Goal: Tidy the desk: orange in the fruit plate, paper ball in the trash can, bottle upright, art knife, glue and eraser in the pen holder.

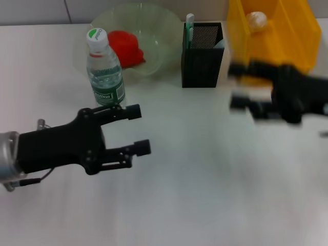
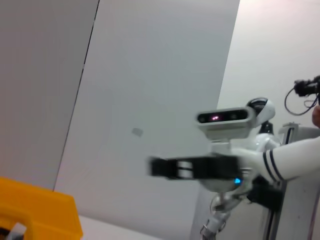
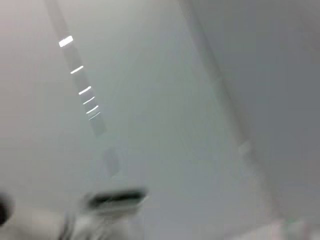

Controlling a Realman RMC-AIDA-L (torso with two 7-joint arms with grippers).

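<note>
My left gripper (image 1: 139, 129) hovers open over the near left of the table, with nothing between its fingers. Just behind it the bottle (image 1: 105, 69) stands upright, with a white and green cap. A reddish orange (image 1: 125, 47) lies in the green glass fruit plate (image 1: 159, 31). The black mesh pen holder (image 1: 202, 51) has a green and white stick (image 1: 189, 24) poking out of it. A paper ball (image 1: 256, 20) sits in the yellow trash can (image 1: 287, 36). My right gripper (image 1: 237, 86), blurred, is open in front of the trash can. The art knife and eraser cannot be made out.
The left wrist view looks across at a wall, a corner of the yellow trash can (image 2: 42, 215), the blurred right gripper (image 2: 172, 167) and the right arm's wrist camera. The right wrist view holds blurred wall and part of the robot.
</note>
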